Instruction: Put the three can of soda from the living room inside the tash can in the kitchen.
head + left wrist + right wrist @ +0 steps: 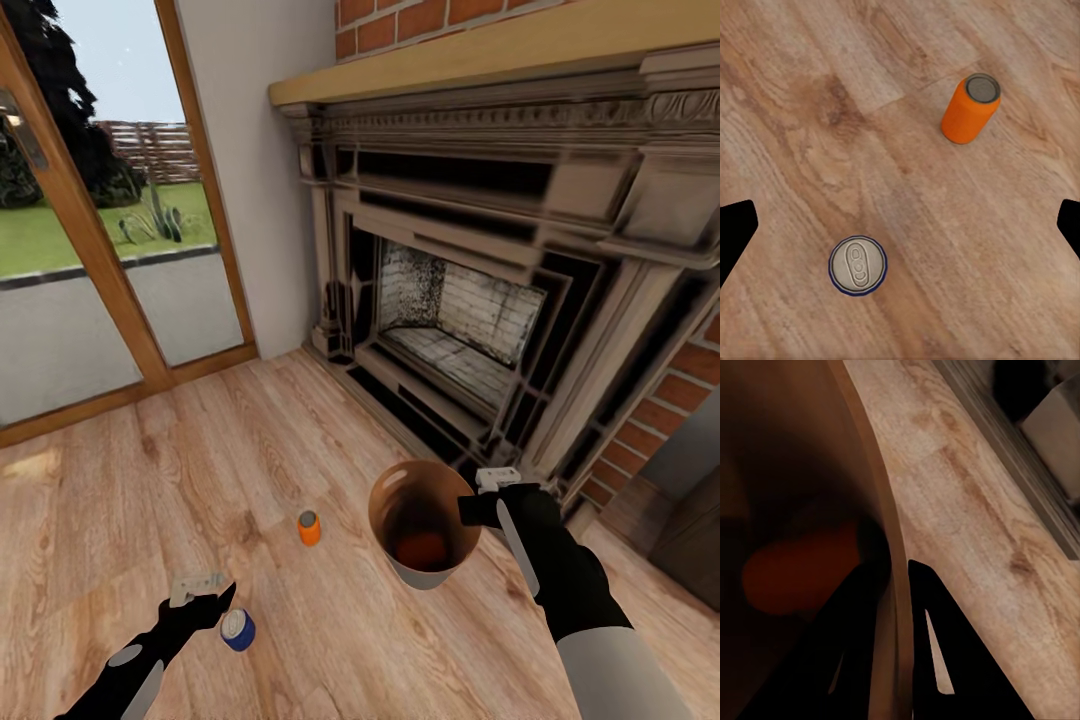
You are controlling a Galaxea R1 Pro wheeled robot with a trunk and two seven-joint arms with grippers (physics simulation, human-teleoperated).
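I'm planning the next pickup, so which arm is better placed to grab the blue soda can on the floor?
The left. Its gripper hovers open right beside the dark blue can, which stands upright between the fingers in the wrist view. The right gripper is shut on the trash can's rim, so it is busy.

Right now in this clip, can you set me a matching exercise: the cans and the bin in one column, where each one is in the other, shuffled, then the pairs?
Things:
1. dark blue soda can with a silvery top
2. orange soda can standing upright
3. orange can lying in shadow
4. round tapered bin, brown inside, pale outside

Places:
A. inside the bin
B. rim pinched by the right hand
C. wood floor, just beside the left hand
D. wood floor, between the blue can and the bin

Pairs: 1-C, 2-D, 3-A, 4-B
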